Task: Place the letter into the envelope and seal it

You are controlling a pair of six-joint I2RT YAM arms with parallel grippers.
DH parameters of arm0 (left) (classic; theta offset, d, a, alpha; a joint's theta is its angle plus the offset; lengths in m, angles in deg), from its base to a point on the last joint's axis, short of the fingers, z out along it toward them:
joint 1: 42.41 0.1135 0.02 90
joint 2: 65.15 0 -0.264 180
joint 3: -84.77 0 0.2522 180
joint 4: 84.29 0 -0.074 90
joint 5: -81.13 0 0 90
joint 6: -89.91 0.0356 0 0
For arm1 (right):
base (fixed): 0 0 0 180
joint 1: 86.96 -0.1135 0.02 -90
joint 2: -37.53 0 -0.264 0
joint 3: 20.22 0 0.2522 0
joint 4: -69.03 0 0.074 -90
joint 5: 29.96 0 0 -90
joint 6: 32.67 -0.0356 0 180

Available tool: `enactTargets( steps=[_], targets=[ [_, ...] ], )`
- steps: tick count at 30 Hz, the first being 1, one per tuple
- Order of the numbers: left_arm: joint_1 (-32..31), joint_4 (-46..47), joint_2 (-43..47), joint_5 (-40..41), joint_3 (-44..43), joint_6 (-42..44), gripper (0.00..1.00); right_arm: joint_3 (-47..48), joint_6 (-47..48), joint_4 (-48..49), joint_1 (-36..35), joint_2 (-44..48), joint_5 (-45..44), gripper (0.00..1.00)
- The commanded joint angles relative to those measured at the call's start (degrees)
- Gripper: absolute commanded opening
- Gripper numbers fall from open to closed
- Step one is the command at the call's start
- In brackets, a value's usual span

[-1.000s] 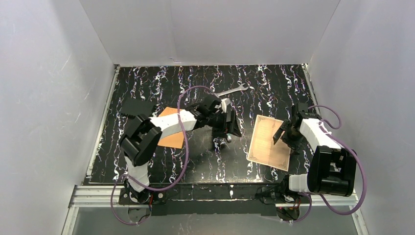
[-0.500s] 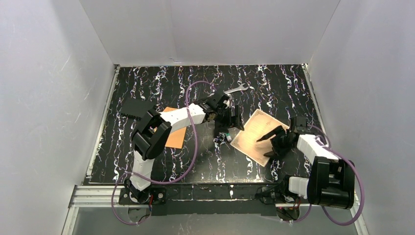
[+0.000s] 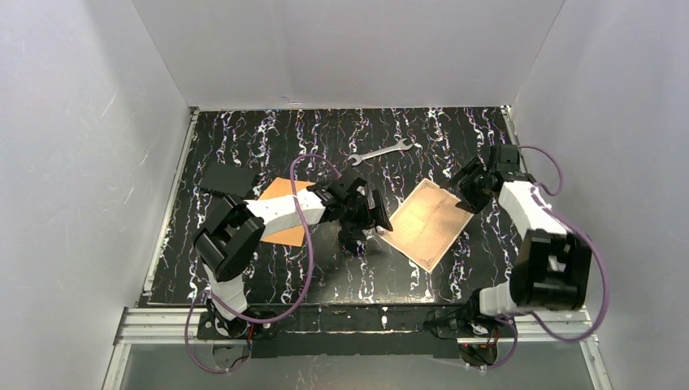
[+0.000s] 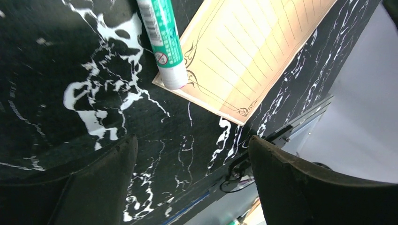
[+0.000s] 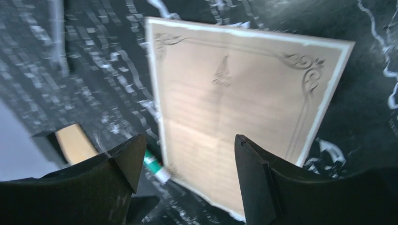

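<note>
The letter point(image 3: 422, 223), a cream bordered sheet, lies flat and turned like a diamond right of centre; it also shows in the left wrist view point(image 4: 248, 51) and the right wrist view point(image 5: 234, 108). The envelope point(image 3: 284, 215), orange-brown, lies at the left, partly under my left arm; a tan corner of it shows in the right wrist view point(image 5: 75, 143). My left gripper point(image 3: 363, 226) is open and empty, just left of the letter's left corner point(image 4: 192, 154). My right gripper point(image 3: 465, 191) is open and empty, above the letter's far right edge point(image 5: 187, 154).
A green-and-white glue stick point(image 4: 162, 42) lies with its end touching the letter's left corner, also seen in the right wrist view point(image 5: 155, 166). A metal wrench point(image 3: 382, 150) lies at the back middle. A black flat object point(image 3: 227, 179) lies beyond the envelope.
The letter has slid left and turned until its corner meets the glue stick. My right gripper has drawn back to the far right, off the sheet. My left gripper has shifted slightly nearer.
</note>
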Motion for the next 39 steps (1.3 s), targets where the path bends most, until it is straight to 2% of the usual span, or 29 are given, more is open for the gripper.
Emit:
enactTargets(
  steps=[1, 6, 10, 14, 19, 25, 31, 35, 39],
  targets=[
    [-3.4, 5.6, 1.6, 3.9, 3.2, -11.2, 0.87, 1.4, 7.6, 0.0, -0.2, -9.5, -4.2, 0.77],
    [-7.0, 12.9, 1.4, 10.3, 7.0, -20.7, 0.87, 1.4, 8.3, 1.2, -0.2, -12.7, -3.7, 0.77],
    [-9.7, 13.4, 1.1, 14.9, 8.8, -28.0, 0.87, -1.5, 7.3, 1.0, -0.2, -12.3, -3.3, 0.76],
    [-12.3, 13.9, -1.9, 16.1, 8.3, -34.8, 0.87, -4.2, 6.0, 0.1, -0.1, -11.1, -5.2, 0.76],
    [-14.9, 15.9, -5.5, 21.3, 8.0, -37.2, 0.87, -5.8, 5.6, -1.6, -0.1, -9.5, -6.1, 0.75],
    [-16.8, 31.2, -6.4, 29.1, 14.6, -38.8, 0.82, -7.9, 5.5, -1.9, -0.1, -9.1, -4.6, 0.75],
    [-17.1, 40.3, -8.1, 27.2, 19.9, -40.2, 0.78, -11.0, 3.1, 2.4, -0.2, -6.5, -4.1, 0.74],
    [-17.0, 48.1, -7.6, 29.7, 24.0, -40.8, 0.76, -11.4, 3.2, 2.6, -0.1, -6.8, -4.0, 0.73],
    [-16.7, 61.7, -10.3, 30.5, 25.7, -40.6, 0.69, -11.1, 4.1, 1.6, -0.1, -7.3, -4.1, 0.73]
  ],
)
